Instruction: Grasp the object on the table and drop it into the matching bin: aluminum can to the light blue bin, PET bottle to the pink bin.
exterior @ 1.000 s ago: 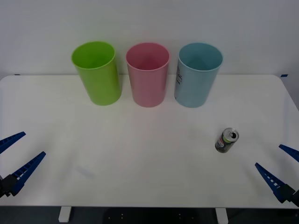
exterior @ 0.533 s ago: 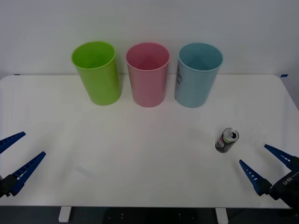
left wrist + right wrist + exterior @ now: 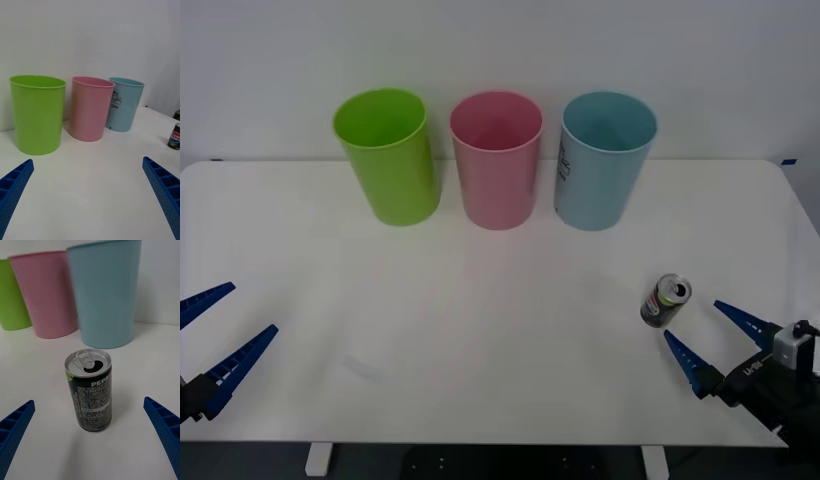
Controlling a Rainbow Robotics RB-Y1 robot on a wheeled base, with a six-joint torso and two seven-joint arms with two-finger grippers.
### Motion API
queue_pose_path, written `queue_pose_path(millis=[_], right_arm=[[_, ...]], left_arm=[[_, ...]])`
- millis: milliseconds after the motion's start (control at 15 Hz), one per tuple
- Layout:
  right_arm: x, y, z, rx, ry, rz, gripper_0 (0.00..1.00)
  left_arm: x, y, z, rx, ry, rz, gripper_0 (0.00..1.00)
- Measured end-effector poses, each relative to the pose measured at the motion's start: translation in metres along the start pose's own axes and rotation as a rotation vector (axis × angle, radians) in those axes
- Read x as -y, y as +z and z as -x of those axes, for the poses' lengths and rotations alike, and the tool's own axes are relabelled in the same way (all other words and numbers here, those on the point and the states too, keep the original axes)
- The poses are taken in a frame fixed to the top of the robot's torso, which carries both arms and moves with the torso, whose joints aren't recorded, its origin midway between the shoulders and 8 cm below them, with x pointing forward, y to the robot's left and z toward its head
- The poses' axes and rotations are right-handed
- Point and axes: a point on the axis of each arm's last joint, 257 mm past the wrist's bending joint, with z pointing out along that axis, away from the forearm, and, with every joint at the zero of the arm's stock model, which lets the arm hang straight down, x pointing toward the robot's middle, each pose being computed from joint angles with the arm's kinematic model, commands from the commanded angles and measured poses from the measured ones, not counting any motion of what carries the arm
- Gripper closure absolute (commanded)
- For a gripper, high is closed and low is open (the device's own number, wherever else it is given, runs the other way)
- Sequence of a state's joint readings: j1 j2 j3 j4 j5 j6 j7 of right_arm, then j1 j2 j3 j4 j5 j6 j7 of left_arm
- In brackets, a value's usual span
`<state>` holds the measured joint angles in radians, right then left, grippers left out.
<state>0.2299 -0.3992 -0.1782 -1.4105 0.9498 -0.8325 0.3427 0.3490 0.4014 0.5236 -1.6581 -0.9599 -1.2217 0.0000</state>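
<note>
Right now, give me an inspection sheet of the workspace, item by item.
Surface: white table, bare around the can.
Job's things: aluminum can upright, opened, near the right edge; light blue bin labelled CAN and pink bin at the back.
Clutter: green bin beside the pink one.
Grippers: right gripper open, close to the can, not touching; left gripper open, parked at the left edge.
Cables: nothing seen.
Surroundings: plain white wall.
</note>
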Motion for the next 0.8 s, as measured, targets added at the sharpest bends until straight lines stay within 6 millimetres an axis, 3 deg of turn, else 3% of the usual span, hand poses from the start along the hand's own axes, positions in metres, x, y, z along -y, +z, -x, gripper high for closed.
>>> queue_pose_path(millis=[800], right_arm=[[0.003, 0.066, -0.018, -0.012, -0.008, -0.038, 0.0]], left_arm=[[0.0, 0.0, 0.0, 0.0, 0.0, 0.0, 0.0]])
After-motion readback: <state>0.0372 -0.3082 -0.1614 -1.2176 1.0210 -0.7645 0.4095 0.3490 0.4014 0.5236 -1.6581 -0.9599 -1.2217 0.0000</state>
